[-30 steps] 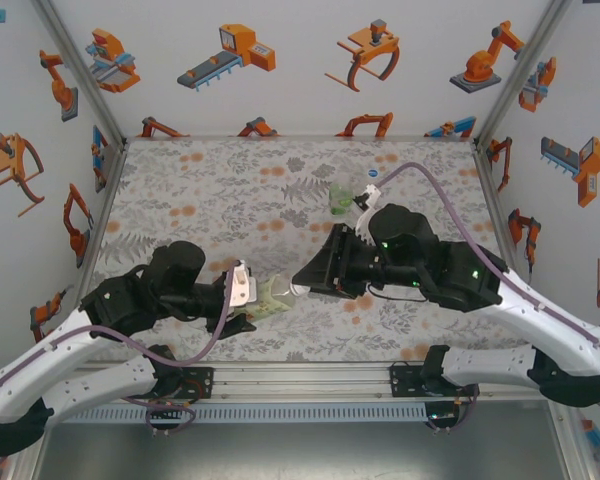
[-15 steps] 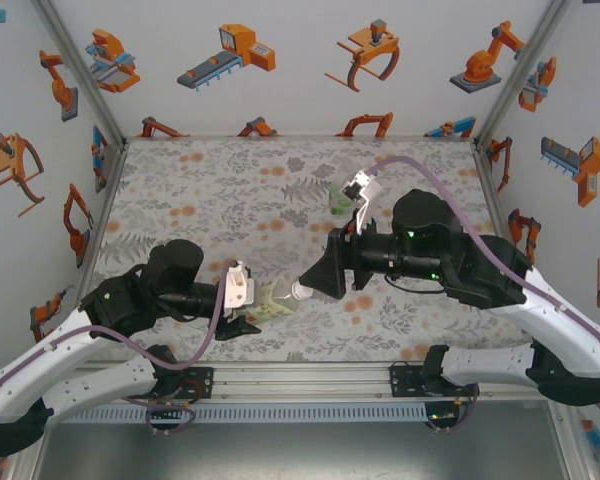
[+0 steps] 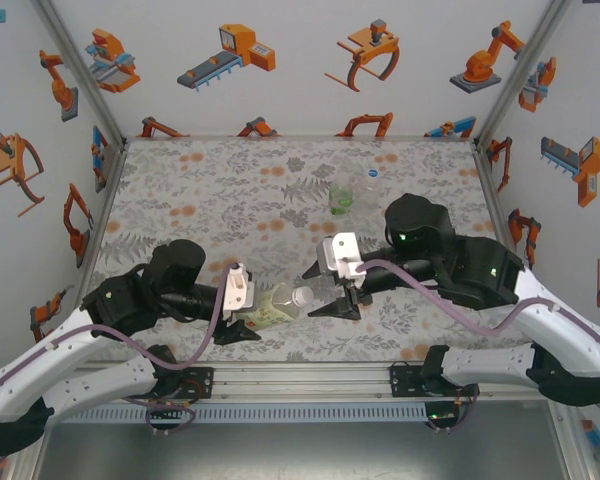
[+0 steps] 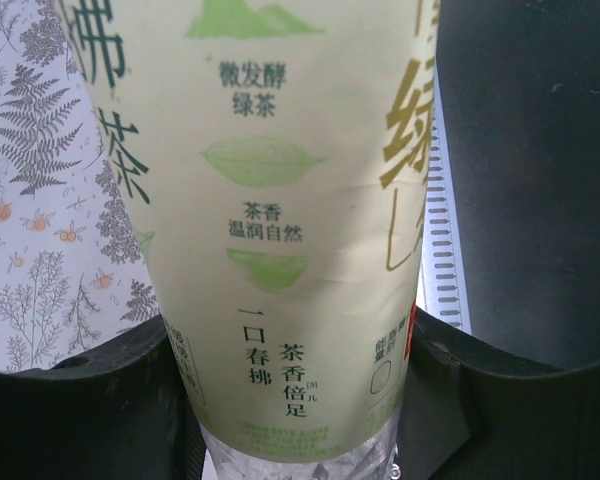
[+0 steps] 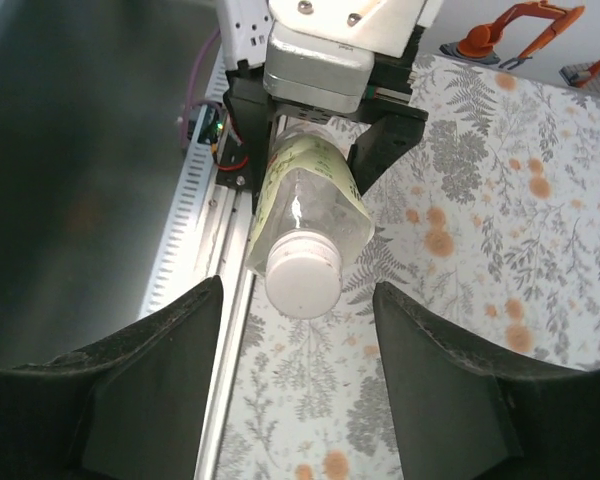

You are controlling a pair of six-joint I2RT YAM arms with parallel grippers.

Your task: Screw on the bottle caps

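Observation:
A clear bottle (image 3: pixel 273 307) with a pale green label lies sideways in the air, its neck pointing right. My left gripper (image 3: pixel 244 310) is shut on its body; in the left wrist view the black fingers (image 4: pixel 75 405) press both sides of the labelled bottle (image 4: pixel 280 200). A white cap (image 3: pixel 302 296) sits on its neck. My right gripper (image 3: pixel 316 294) is open, its fingertips on either side of the cap (image 5: pixel 302 278) without touching it. A bottle of green liquid (image 3: pixel 341 199) and a colourless bottle with a blue cap (image 3: pixel 370 186) stand upright at the back.
The floral table cover (image 3: pixel 210 200) runs to side rails and a patterned back wall. The metal rail (image 3: pixel 300 378) at the near edge lies just below the held bottle. The right arm's purple cable (image 3: pixel 450 312) loops over the table beside its wrist.
The right wrist has rolled around, carrying its camera mount with it. Its jaws have come off the cap and stand wider. The held bottle has barely moved.

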